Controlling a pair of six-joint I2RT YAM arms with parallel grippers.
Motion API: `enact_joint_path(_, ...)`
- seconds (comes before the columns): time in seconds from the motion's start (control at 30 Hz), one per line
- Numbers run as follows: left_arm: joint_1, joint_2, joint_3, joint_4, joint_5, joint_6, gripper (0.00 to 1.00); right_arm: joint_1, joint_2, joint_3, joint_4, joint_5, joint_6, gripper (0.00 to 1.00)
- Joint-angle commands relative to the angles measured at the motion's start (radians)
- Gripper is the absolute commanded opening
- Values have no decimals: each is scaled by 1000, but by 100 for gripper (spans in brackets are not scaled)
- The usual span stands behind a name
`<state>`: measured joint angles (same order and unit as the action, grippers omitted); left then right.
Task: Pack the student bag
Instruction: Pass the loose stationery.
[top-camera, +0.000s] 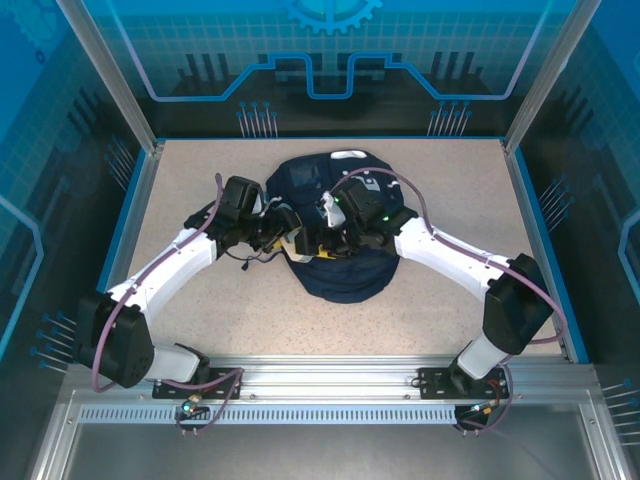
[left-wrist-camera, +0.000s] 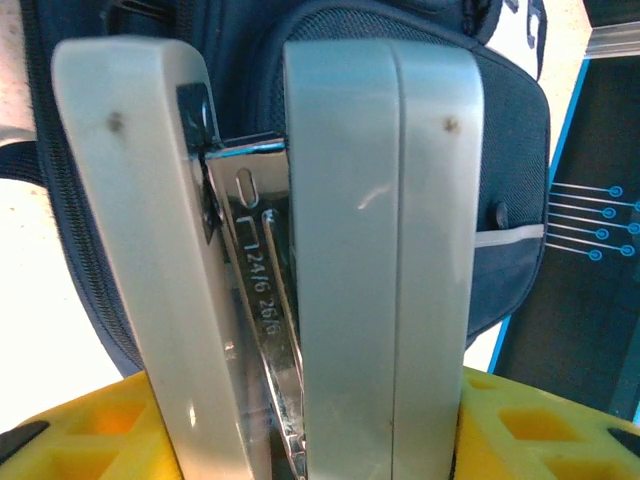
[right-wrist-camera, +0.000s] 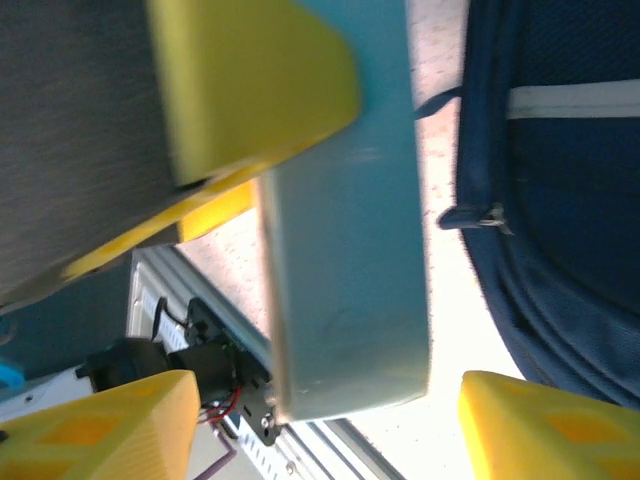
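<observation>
**Handover hangs in the balance over the table**

The left gripper (left-wrist-camera: 310, 440) clamps a pale grey-green plastic stapler (left-wrist-camera: 380, 250) across its width, with its yellow fingers (left-wrist-camera: 80, 440) pressed to both flanks. The stapler stands splayed, and its chrome staple magazine (left-wrist-camera: 262, 300) is bared between the two halves. The right gripper (right-wrist-camera: 328, 395) is spread wide with nothing in its grasp. It straddles the stapler's free end, and there is a gap on either side.

The student bag (top-camera: 335, 282), a large navy-blue fabric backpack, lies flat on the speckled beige table (top-camera: 200, 190), directly beneath and just beyond both sets of jaws.

The step appears to be passing or steadying the stapler before it goes into the bag. Done well, the right jaws would centre on the solid body and close squarely. The left would let go only once that hold is firm, since a hinged tool can swing when one half is freed. The thin magazine is a poor place to pinch.

Outside the right jaws, on the bag side, run a white fabric stripe (right-wrist-camera: 570, 100) and a small metal zip pull (right-wrist-camera: 490, 215). The zip there looks closed, and no opening can be made out. That is the likeliest obstacle. The two wrists also crowd each other over the fabric, and their purple cables (top-camera: 420, 215) loop close above the work.
</observation>
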<state>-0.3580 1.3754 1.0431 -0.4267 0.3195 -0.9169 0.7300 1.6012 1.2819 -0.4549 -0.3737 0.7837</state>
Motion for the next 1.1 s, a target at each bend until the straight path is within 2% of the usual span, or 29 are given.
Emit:
enact_joint_path(0.0, -10, -19, 35, 48, 56, -1, 28, -7, -28, -20, -8, 63, -22, 75)
enact_joint_path(0.23, -11, -11, 35, 71, 86, -14, 27, -8, 18, -20, 87, -75, -4, 75)
enact_joint_path(0.43, -11, -22, 31, 84, 111, -43, 28, -12, 21, -26, 166, -106, 31, 64)
enact_joint_path(0.7, -11, -43, 21, 132, 151, -102, 31, -19, 5, -42, 169, -82, 33, 47)
enact_joint_path(0.77, -11, -49, 24, 131, 151, -102, 34, -20, 3, -44, 167, -77, 31, 37)
enact_joint_path(0.83, -10, -55, 31, 115, 143, -94, 42, -21, -6, -45, 165, -66, 25, 29)
enact_joint_path(0.9, -9, -59, 43, 80, 125, -76, 59, -23, -28, -58, 171, -49, 18, 24)
enact_joint_path(0.97, -7, -62, 64, 18, 84, -38, 78, -31, -63, -73, 169, -21, 5, 22)
enact_joint_path(1.07, -7, -67, 92, -54, 15, 47, 95, -56, -126, -96, 136, 18, -22, 20)
